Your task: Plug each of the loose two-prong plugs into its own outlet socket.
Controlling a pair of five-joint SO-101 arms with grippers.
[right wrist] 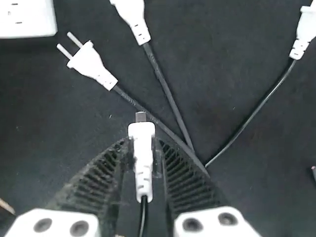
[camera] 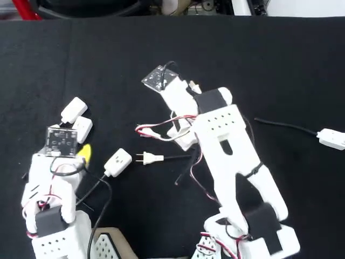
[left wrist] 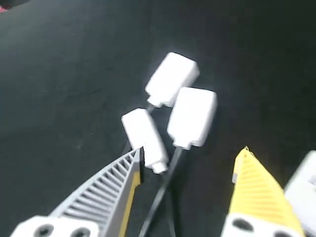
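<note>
The left gripper (left wrist: 191, 152), fingers spread wide and empty, hovers over small white plastic blocks (left wrist: 191, 116), while at three o'clock from it the right gripper (right wrist: 143, 145) pinches a white two-prong plug (right wrist: 141, 132), which it should square to the white square outlet socket (camera: 117, 162) between the arms, then push straight.

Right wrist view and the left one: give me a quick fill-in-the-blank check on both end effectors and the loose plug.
1. The right end effector is shut on a white ___.
2. The loose plug lying on the black cloth shows ___ bare prongs.
3. The left end effector is ___, holding nothing.
Missing words: plug; two; open.
</note>
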